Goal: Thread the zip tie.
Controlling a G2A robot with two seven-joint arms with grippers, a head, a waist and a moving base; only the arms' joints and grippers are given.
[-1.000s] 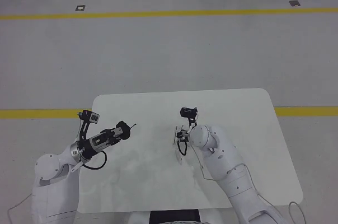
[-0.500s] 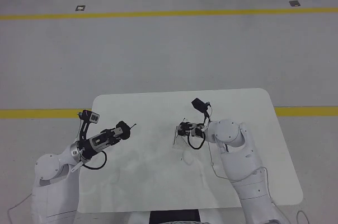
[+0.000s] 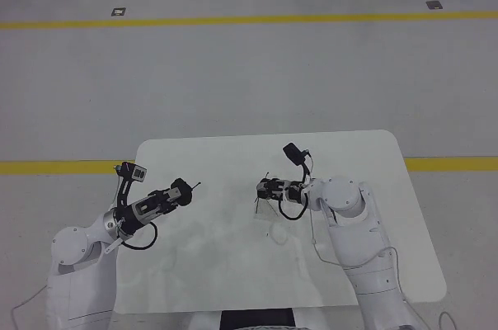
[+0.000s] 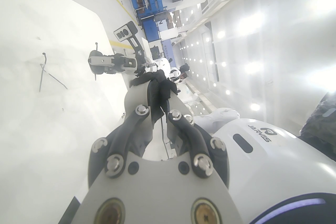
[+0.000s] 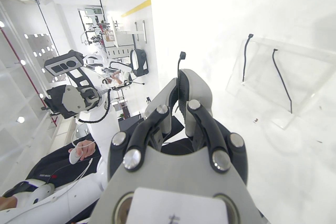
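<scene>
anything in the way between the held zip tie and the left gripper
Nothing visible: bare table lies between the right gripper, shut on the zip tie, and the left gripper. The clear tray lies flat beside that path.

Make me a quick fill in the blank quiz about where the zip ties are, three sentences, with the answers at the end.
1. The black zip tie is pinched by the ___ gripper.
2. The clear tray holds ___ spare zip ties.
3. The tray rests on a ___ table.

Missing words: right; two; white.
</scene>
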